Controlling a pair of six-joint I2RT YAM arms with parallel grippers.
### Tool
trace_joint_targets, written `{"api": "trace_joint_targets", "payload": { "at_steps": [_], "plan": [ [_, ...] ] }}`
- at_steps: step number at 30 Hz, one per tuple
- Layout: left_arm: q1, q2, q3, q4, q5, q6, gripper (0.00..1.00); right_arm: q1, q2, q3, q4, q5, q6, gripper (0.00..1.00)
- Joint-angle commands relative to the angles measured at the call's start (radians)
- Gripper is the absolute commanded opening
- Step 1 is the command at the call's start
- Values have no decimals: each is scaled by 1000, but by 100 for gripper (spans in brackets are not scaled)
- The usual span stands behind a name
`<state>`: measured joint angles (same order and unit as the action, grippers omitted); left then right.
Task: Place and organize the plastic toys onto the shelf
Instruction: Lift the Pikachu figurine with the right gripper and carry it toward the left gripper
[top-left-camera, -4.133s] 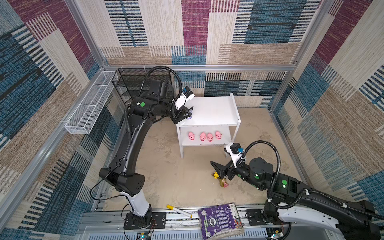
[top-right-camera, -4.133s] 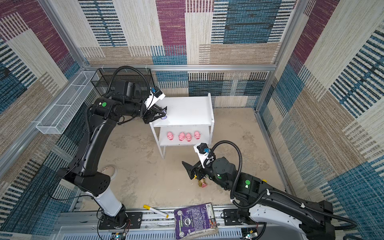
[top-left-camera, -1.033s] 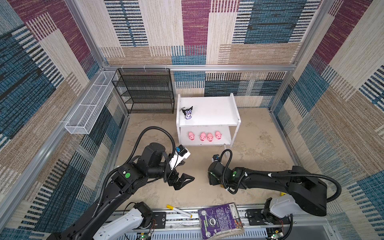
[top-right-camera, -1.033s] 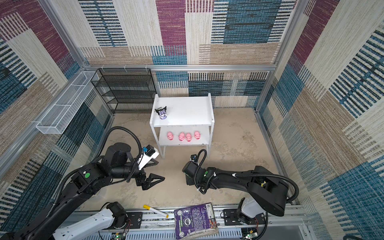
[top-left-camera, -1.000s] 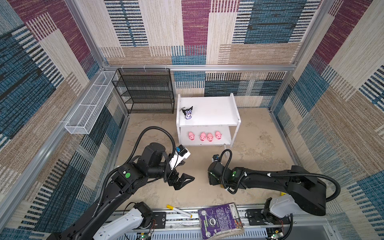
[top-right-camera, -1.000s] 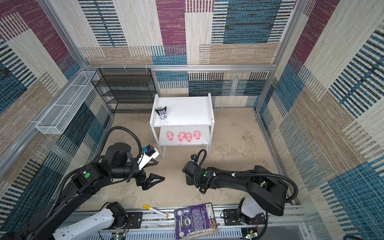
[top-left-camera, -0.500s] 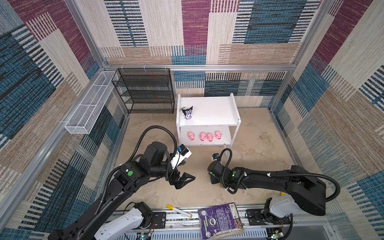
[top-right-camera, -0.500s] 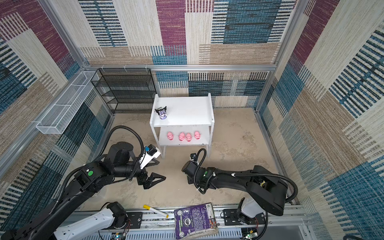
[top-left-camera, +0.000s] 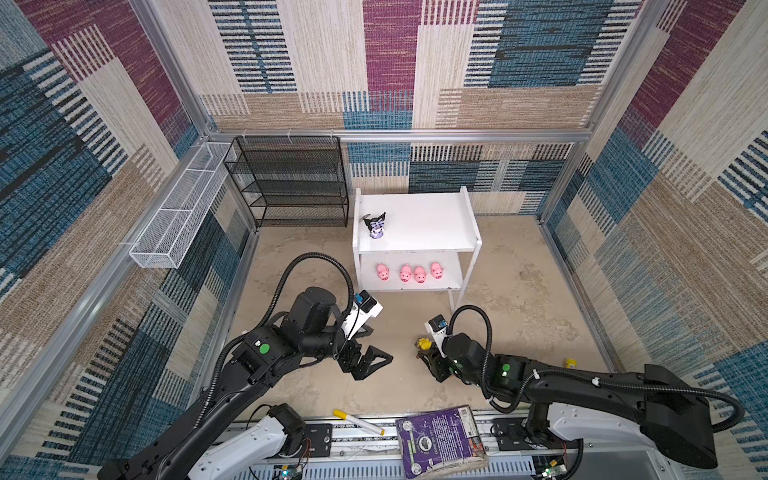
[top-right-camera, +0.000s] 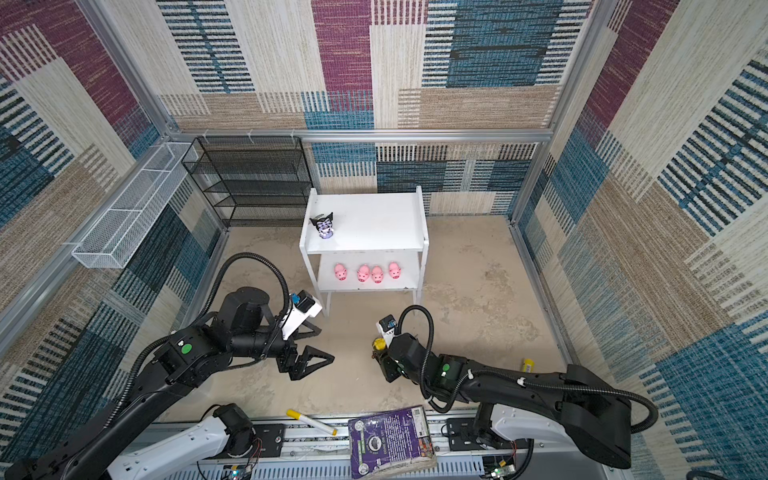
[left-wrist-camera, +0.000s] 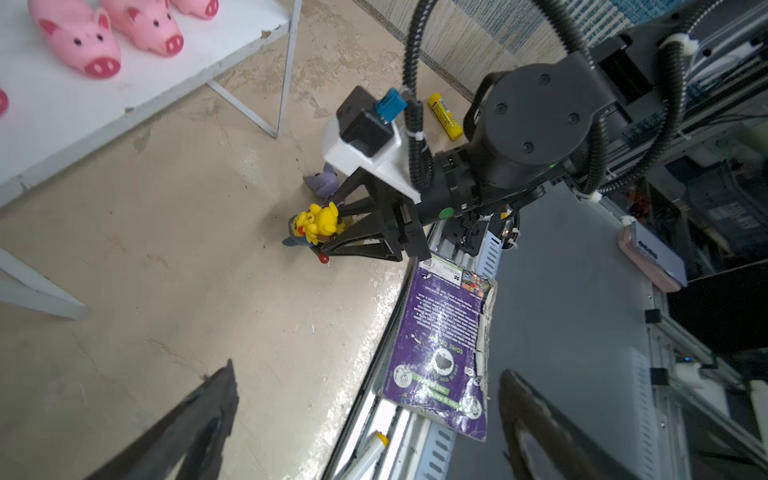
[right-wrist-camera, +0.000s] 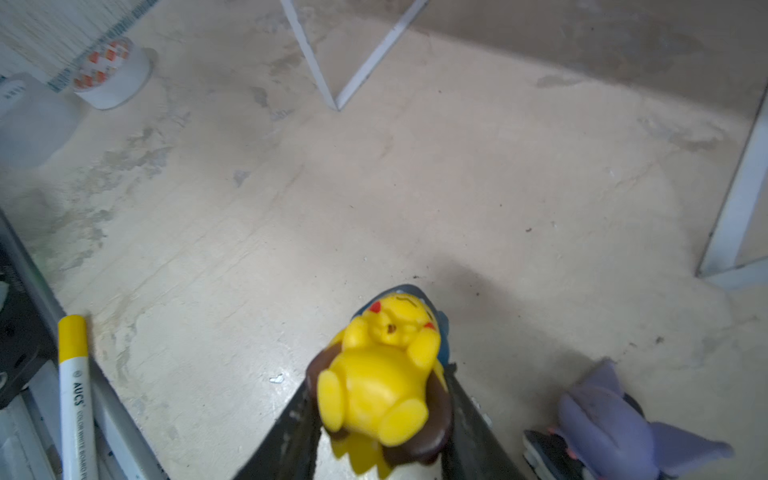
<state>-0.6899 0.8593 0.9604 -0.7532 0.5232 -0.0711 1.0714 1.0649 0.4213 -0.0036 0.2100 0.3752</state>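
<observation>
My right gripper (right-wrist-camera: 380, 411) is closing on the yellow blue-hooded toy (right-wrist-camera: 382, 374), its fingers at both sides, low over the floor in front of the shelf (top-left-camera: 419, 226). In both top views the toy (top-left-camera: 424, 343) (top-right-camera: 378, 343) shows at the gripper's tip. A lilac eared toy (right-wrist-camera: 602, 419) lies on the floor right beside that gripper. Several pink pigs (top-left-camera: 409, 273) stand in a row on the lower board, and a black-purple eared toy (top-left-camera: 375, 225) stands on the top board. My left gripper (top-left-camera: 374, 361) hangs open and empty over the floor, left of the right one.
A black wire-mesh rack (top-left-camera: 291, 183) and a white wire basket (top-left-camera: 178, 208) stand at the back left. A yellow-capped marker (top-left-camera: 357, 422) and a purple book (top-left-camera: 440, 440) lie at the front edge. A small yellow tube (top-left-camera: 569, 363) lies near the right wall.
My right gripper is now closing on the yellow toy. The left arm has drawn back from the shelf, its gripper now wide open.
</observation>
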Motion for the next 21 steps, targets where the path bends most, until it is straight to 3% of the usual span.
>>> {"api": "trace_joint_targets", "payload": {
  "at_steps": [1, 10, 13, 21],
  "plan": [
    [-2, -17, -43, 50, 29, -123, 98, 1, -79, -36, 125, -59, -85, 43],
    [-6, -43, -119, 145, 46, -247, 98, 1, -312, -134, 202, -211, -203, 42],
    [-5, -38, -161, 220, 95, -304, 98, 1, -342, -142, 211, -246, -212, 41],
    [-6, -44, -228, 312, 83, -360, 98, 1, -372, -173, 214, -259, -179, 41]
  ]
}}
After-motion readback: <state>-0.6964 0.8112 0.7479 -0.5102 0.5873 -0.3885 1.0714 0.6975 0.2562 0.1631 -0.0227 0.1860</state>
